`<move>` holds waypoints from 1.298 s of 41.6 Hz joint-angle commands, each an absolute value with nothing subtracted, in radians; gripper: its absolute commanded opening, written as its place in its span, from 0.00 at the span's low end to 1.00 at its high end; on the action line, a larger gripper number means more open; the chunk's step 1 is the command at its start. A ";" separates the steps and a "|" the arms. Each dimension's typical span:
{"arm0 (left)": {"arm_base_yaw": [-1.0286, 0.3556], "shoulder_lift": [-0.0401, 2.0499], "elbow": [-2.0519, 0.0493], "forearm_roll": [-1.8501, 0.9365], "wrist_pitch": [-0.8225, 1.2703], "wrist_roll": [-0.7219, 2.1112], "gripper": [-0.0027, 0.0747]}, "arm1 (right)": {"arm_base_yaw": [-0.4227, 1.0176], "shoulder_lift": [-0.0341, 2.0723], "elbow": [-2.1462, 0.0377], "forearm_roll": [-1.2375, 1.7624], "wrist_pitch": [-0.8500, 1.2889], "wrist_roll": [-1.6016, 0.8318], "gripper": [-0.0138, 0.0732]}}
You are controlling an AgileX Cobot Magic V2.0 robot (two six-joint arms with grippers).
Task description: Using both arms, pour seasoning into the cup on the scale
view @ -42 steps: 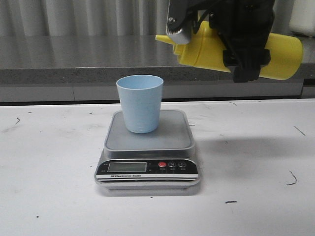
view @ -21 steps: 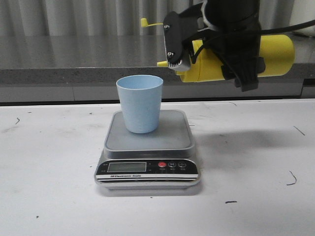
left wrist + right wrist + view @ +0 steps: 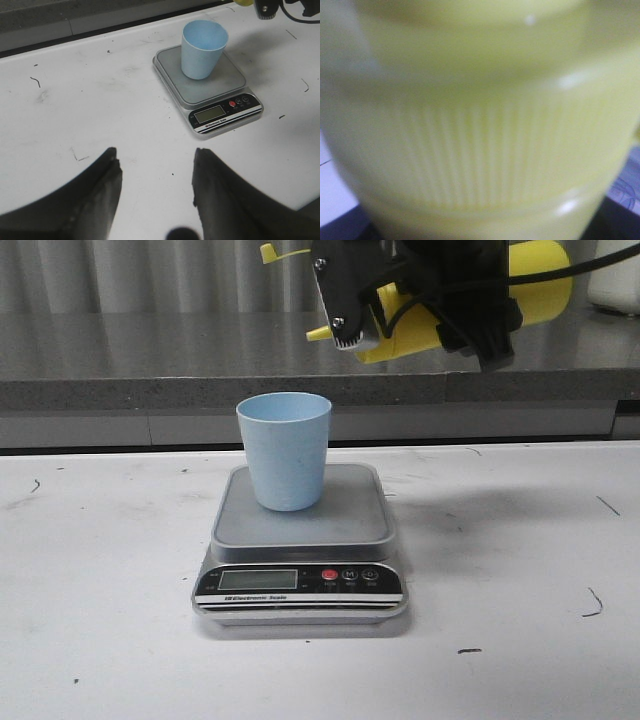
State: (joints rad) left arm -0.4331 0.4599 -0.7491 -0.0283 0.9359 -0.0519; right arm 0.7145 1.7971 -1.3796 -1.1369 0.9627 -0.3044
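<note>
Scale [image 3: 300,555] front reads "Electronic Scale"; LCD digits unreadable. One red button and two dark ones. One cup [image 3: 285,448] upright on the platform, toward its rear left. One seasoning bottle [image 3: 535,275] held roughly horizontal above and right of the cup, right hand [image 3: 430,295] clamped on it, nozzle toward the cup. Left hand [image 3: 155,185] fingers apart over bare worktop [image 3: 520,570], near the scale.

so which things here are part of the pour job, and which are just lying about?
Job:
- yellow seasoning bottle, held tipped in the right claw
- blue cup, upright on the scale
- scale
- left claw, open, holding nothing

Lying about:
- white container on the grey back counter
</note>
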 commanded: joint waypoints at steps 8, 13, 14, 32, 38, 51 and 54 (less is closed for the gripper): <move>-0.430 0.466 -0.776 -0.032 0.869 -0.060 0.47 | 0.717 1.743 -1.418 -1.250 0.984 -0.318 0.50; -0.430 0.466 -0.776 -0.032 0.869 -0.060 0.47 | 0.717 1.743 -1.418 -1.239 0.987 -0.318 0.50; -0.430 0.466 -0.776 -0.032 0.869 -0.060 0.47 | 0.717 1.743 -1.418 -1.231 0.988 -0.315 0.50; -0.430 0.466 -0.776 -0.032 0.869 -0.060 0.47 | 0.621 1.653 -1.418 -0.841 1.039 0.017 0.50; -0.430 0.466 -0.776 -0.032 0.869 -0.060 0.47 | 0.527 1.544 -1.406 -0.563 1.002 0.017 0.50; -0.430 0.466 -0.776 -0.032 0.869 -0.060 0.47 | 0.385 1.239 -1.042 -0.383 0.488 0.112 0.50; -0.430 0.466 -0.776 -0.032 0.869 -0.060 0.47 | 0.363 1.192 -0.931 -0.383 0.330 0.175 0.50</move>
